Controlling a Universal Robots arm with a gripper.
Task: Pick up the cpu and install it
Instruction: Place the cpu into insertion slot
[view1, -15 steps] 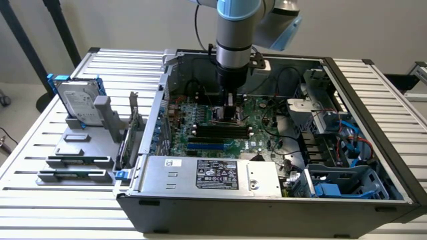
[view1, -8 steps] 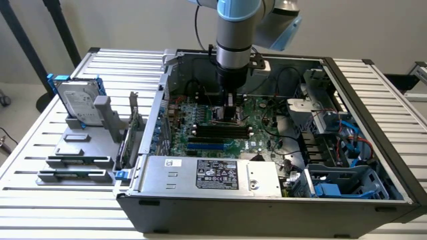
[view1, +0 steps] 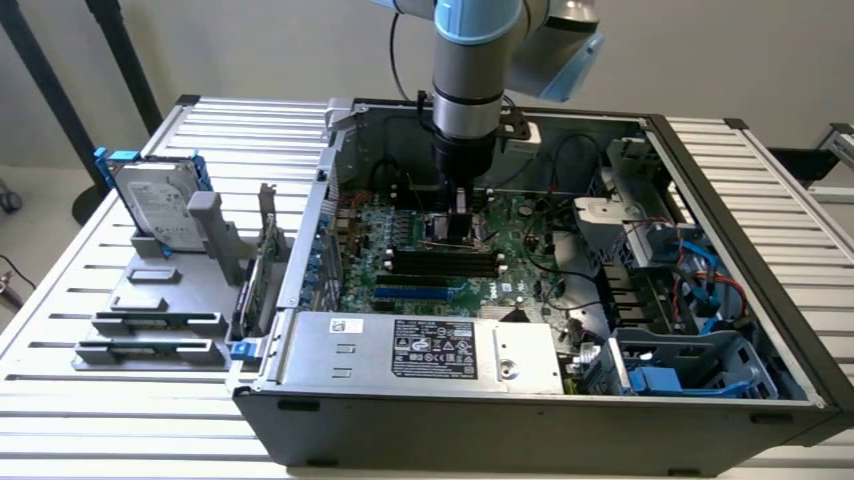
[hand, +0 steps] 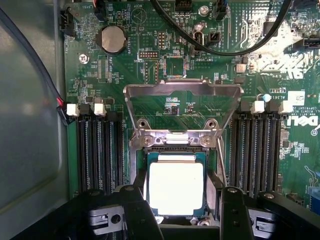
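Find the cpu (hand: 176, 187) lying flat, seemingly in the socket of the motherboard (hand: 120, 75), next to the swung-open load plate (hand: 182, 95). Treat as light, stiff and slick on its metal top, probably delicate underneath. Take by two opposite edges only and keep level. Note the gripper (hand: 184, 200) straddling it, fingers (hand: 137, 210) spread and apparently unclenched. See memory slots (hand: 100, 150) flanking, all inside the computer case (view1: 534, 400).

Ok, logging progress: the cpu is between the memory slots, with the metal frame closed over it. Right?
No: the wrist view shows the metal frame swung open, off the cpu. The cpu is indeed between the memory slots.
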